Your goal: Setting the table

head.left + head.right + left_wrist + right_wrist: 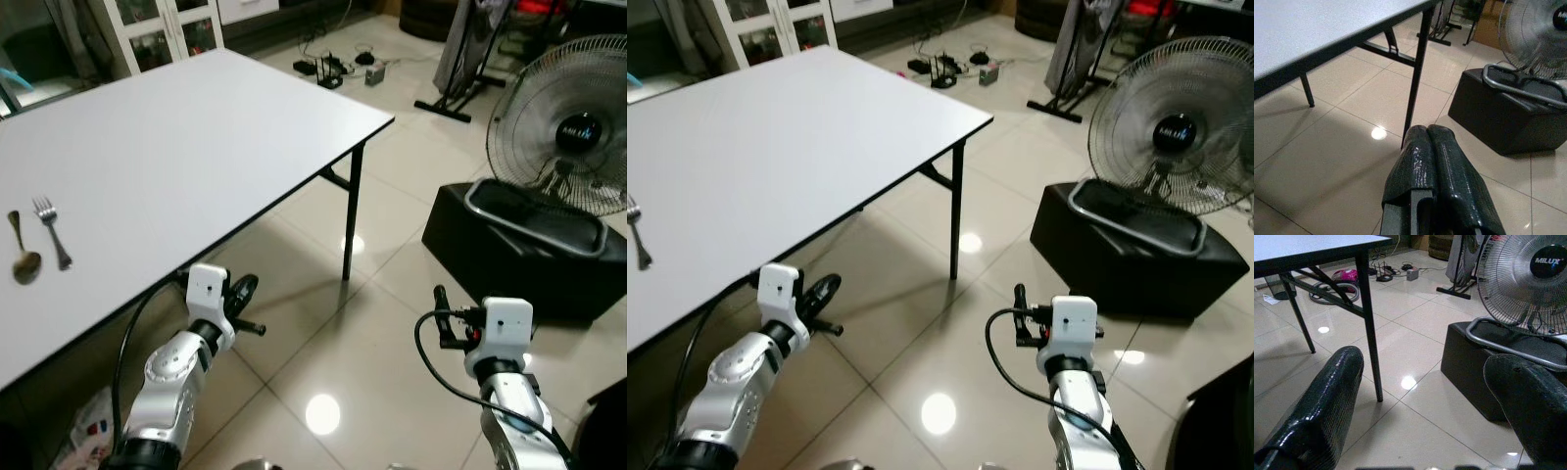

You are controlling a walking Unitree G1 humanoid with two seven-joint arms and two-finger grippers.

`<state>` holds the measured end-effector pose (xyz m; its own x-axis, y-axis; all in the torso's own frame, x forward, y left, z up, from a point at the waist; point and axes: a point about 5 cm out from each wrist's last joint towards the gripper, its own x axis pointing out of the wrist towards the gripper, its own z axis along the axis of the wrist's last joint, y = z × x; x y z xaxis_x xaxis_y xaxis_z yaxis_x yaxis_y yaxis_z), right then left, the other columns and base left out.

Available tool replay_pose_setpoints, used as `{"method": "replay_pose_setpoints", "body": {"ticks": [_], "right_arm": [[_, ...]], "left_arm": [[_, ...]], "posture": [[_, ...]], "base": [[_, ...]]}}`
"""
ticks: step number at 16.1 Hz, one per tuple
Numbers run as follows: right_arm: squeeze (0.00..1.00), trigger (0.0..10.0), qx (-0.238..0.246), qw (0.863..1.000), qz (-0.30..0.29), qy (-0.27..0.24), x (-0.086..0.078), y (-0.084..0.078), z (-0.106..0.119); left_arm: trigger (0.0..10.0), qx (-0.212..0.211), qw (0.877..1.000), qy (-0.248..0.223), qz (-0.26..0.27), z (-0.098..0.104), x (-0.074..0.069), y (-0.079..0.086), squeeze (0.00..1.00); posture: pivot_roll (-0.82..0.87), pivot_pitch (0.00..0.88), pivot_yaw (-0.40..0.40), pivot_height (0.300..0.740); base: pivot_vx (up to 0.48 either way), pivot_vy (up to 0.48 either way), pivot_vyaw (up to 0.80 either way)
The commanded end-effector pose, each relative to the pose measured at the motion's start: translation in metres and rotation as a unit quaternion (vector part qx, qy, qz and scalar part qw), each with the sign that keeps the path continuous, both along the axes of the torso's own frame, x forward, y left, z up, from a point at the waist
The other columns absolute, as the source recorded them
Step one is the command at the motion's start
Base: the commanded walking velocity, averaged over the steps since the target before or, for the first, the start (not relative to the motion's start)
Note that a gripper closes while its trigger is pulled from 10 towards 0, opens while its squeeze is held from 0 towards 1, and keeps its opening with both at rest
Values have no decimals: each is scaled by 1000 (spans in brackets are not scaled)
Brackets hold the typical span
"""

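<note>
A fork [52,232] and spoon [23,250] lie side by side on the white table [196,137]. Below its edge, the left gripper [1436,166] is pressed shut and empty; the right gripper [1425,401] gapes wide, empty. Beyond the table's leg [351,220] stand a black box [519,250] and fan [573,127].
</note>
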<state>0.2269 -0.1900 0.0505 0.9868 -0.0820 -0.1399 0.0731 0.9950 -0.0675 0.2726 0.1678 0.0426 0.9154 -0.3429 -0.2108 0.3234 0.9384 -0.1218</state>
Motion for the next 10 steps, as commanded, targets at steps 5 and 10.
{"method": "replay_pose_setpoints", "body": {"ticks": [5, 10], "right_arm": [[0, 10000, -2, 1000, -3, -7, 10, -3, 3], [0, 10000, -15, 1000, 4, -15, 16, 1, 9]], "left_arm": [[10000, 21, 1000, 11, 8, -17, 12, 5, 0], [10000, 22, 999, -28, -6, 0, 26, 4, 0]], "posture": [[-9, 0, 32, 718], [-4, 0, 33, 718]], "base": [[0, -304, 0], [0, 0, 0]]}}
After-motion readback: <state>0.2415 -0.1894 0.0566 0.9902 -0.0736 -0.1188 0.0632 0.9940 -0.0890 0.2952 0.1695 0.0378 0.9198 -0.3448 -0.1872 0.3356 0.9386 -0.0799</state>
